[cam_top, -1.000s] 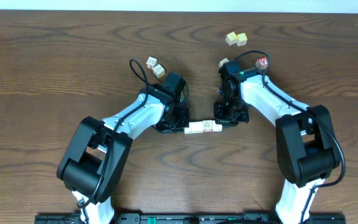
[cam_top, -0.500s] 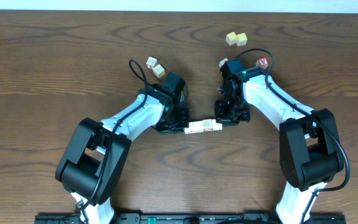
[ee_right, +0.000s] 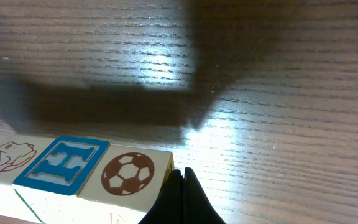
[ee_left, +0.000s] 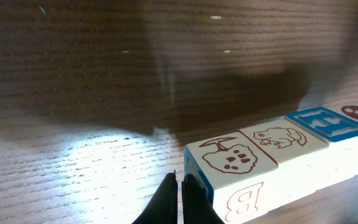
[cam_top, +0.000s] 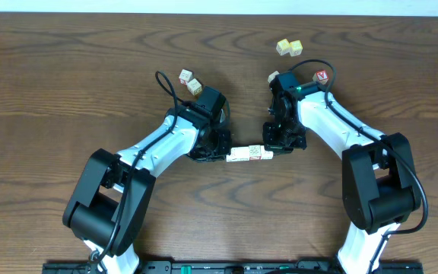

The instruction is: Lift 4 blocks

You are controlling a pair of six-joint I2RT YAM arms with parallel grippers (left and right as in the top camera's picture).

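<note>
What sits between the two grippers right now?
A row of four blocks, end to end, spans the gap between the left gripper and right gripper; the overhead view shows it.

Four pale wooden blocks point(cam_top: 249, 154) butted face to face in one straight row near the middle of the table point(cam_top: 52, 91). Top faces, from the left end: red paw print point(ee_left: 232, 158), red frog point(ee_left: 281, 137), blue letter H point(ee_left: 325, 122), brown football point(ee_right: 127, 174). Red B on the first block's side.
</note>
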